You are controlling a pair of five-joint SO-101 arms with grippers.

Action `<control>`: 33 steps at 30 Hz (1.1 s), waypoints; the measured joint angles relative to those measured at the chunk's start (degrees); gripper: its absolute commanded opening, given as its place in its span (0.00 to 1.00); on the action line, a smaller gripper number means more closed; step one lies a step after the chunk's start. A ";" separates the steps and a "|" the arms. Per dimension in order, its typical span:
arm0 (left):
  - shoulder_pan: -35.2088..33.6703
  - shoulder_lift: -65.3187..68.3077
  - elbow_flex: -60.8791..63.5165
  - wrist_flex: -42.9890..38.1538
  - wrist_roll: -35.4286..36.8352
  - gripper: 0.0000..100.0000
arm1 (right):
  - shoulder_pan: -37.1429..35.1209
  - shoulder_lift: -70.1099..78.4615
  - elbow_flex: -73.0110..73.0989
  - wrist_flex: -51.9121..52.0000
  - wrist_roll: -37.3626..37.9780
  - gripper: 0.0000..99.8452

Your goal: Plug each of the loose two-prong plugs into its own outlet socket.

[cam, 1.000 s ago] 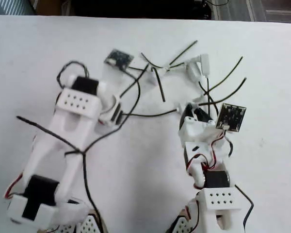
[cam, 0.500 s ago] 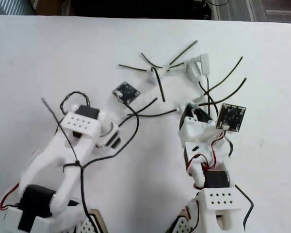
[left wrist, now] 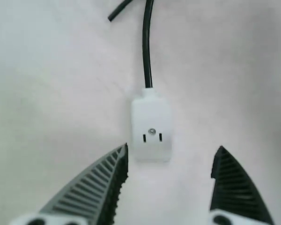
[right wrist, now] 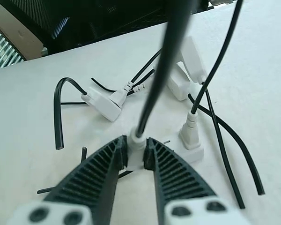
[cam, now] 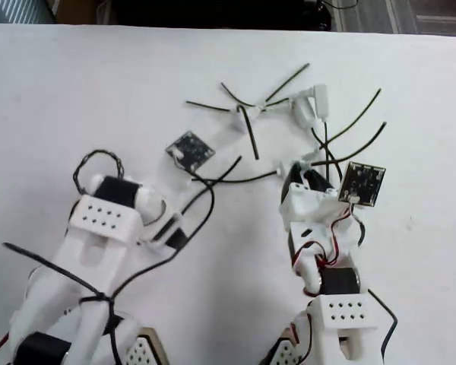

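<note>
My left gripper [left wrist: 172,152] is open just short of a white outlet socket [left wrist: 151,131] that lies flat on the table, its slots facing the fingers and its black cord [left wrist: 147,47] running away. In the high view the left arm [cam: 106,217] sits at the near left. My right gripper [right wrist: 136,149] is shut on a white plug [right wrist: 136,138] whose black cord [right wrist: 164,61] rises toward the camera. The right arm [cam: 311,205] is at centre right. Another white plug [right wrist: 191,136] lies on the table just beside the right fingers.
A white connector [right wrist: 101,104] with a curled black cord lies beyond the right gripper, and a pair of white connectors [cam: 308,106] sits farther back. Loose black cords [cam: 349,129] cross the middle of the white table [cam: 76,84]. The far left of the table is bare.
The left arm has drawn back toward the near left edge, away from the tangle of cords. The right arm has held still with its plug.
</note>
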 measured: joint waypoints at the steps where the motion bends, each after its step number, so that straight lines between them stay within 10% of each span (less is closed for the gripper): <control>1: 0.00 -0.09 1.85 -1.49 0.00 0.28 | 0.00 0.00 0.00 0.00 0.00 0.02; 12: 2.90 6.07 7.38 -8.18 0.00 0.28 | 0.00 0.00 0.00 0.00 0.00 0.02; 21: -7.74 32.70 -12.92 -5.27 -6.59 0.28 | 0.00 0.00 0.00 0.00 0.00 0.02; 33: -16.26 31.91 -22.15 0.00 -9.49 0.28 | 0.00 0.00 0.00 0.00 0.00 0.02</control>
